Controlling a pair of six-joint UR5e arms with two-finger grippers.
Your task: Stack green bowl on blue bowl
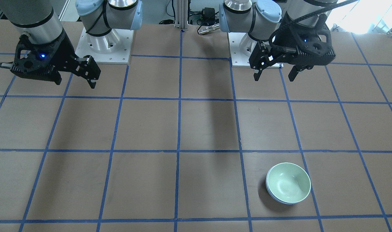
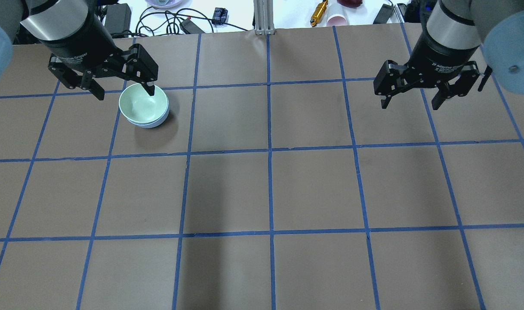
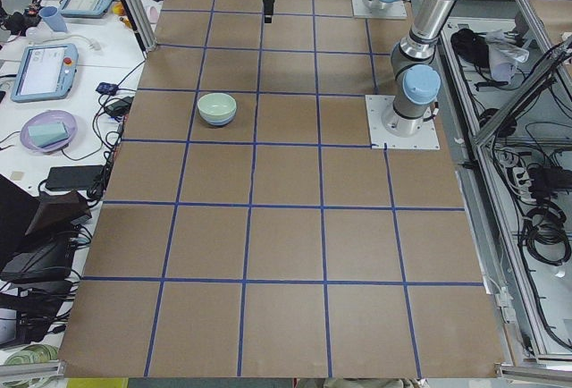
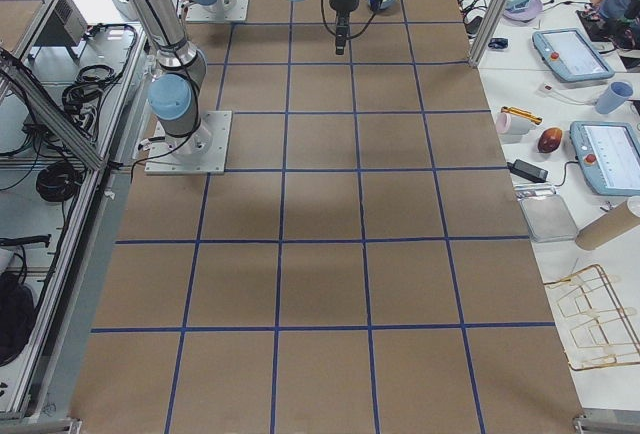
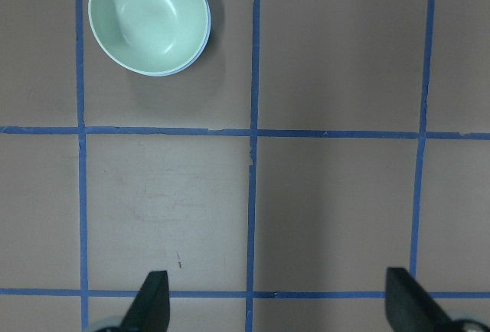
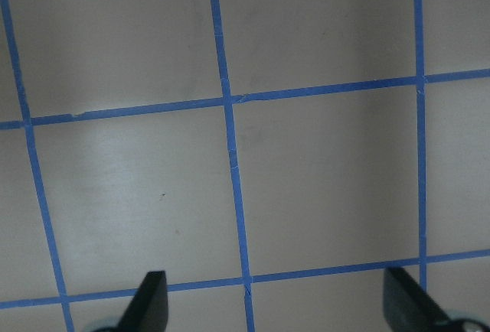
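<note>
The green bowl [image 1: 288, 183] sits nested inside the blue bowl [image 1: 275, 198], of which only a thin rim shows beneath it. The stack stands on the brown table on my left side, near the far edge. In the overhead view the green bowl [image 2: 143, 104] hides all but the blue bowl's edge [image 2: 152, 124]. My left gripper [image 2: 125, 94] is open and empty, raised above the table and back from the stack. In its wrist view the green bowl [image 5: 148, 17] lies far ahead of the gripper [image 5: 277, 305]. My right gripper [image 2: 410, 104] is open and empty, high over bare table.
Blue tape lines divide the table into squares. The two arm bases [image 1: 106, 42] [image 1: 247, 48] stand at my edge of the table. Cables, a cup and small tools [image 2: 326, 15] lie beyond the far edge.
</note>
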